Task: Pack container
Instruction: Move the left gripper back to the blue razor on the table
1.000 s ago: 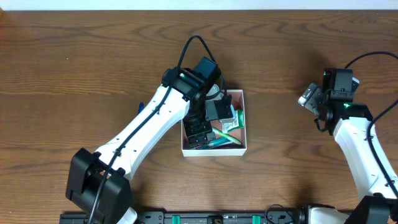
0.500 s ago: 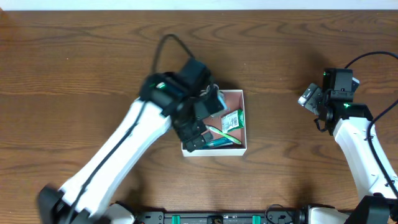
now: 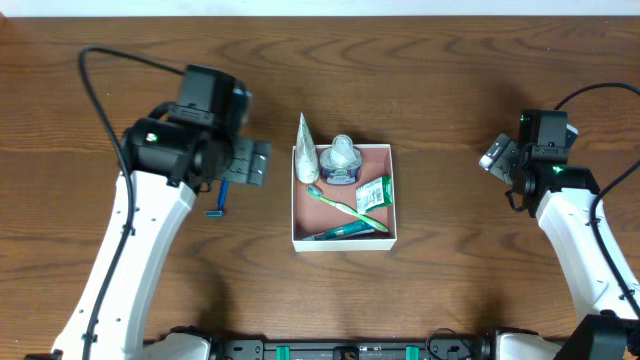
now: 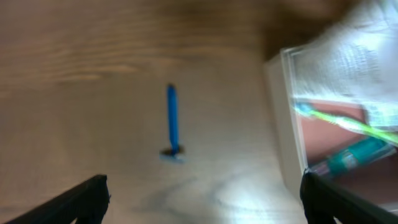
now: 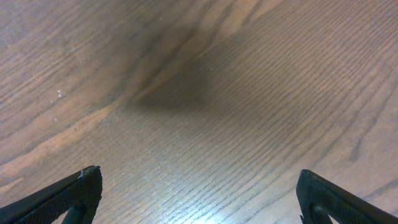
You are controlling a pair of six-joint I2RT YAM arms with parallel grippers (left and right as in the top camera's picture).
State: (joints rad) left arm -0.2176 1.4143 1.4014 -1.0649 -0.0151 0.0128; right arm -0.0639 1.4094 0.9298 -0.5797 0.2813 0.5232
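The container (image 3: 345,244) is a square white-walled box with a pink-brown floor at the table's middle. It holds a white tube (image 3: 305,160), a round pale jar (image 3: 341,160), a green toothbrush (image 3: 340,204), a green packet (image 3: 373,193) and a teal tube (image 3: 340,231). A blue razor (image 3: 221,198) lies on the wood left of the box. My left gripper (image 3: 257,163) is open and empty between the razor and the box. In the left wrist view the razor (image 4: 172,121) lies ahead of the gripper (image 4: 202,199), with the container's wall (image 4: 282,124) to the right. My right gripper (image 3: 496,157) is open and empty far to the right.
The right wrist view shows only bare wood under the right gripper (image 5: 199,199). The table's back edge runs along the top of the overhead view. A black rail lies along the front edge.
My left arm has pulled out of the container and swung left, over the table by the razor. The toiletries in the box are now uncovered. The right arm has not moved.
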